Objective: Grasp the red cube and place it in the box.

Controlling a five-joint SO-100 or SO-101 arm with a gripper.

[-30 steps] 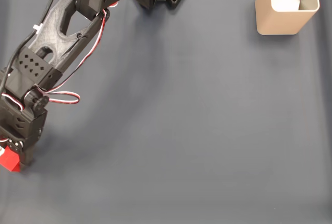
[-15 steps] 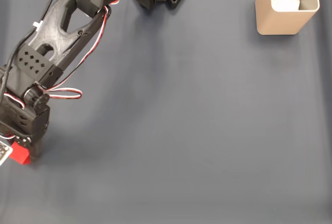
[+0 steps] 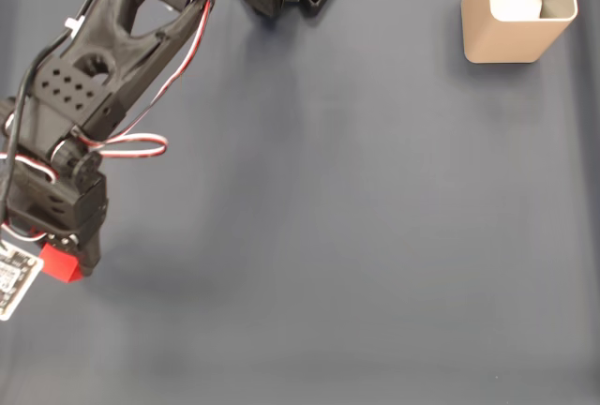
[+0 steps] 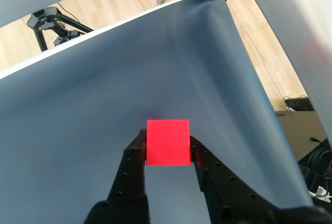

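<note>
Grasp done: the gripper (image 4: 167,149) pinches the red cube (image 4: 167,142) between its two fingers, apparently lifted off the dark mat (image 3: 375,236); carry and drop remain, the beige box (image 3: 516,21) standing well apart, far across the mat.

The black arm reaches from the top edge down the fixed view's left side, its end effector (image 4: 167,149) clamped on the red cube (image 4: 167,142), both fingers pressing its sides.
</note>
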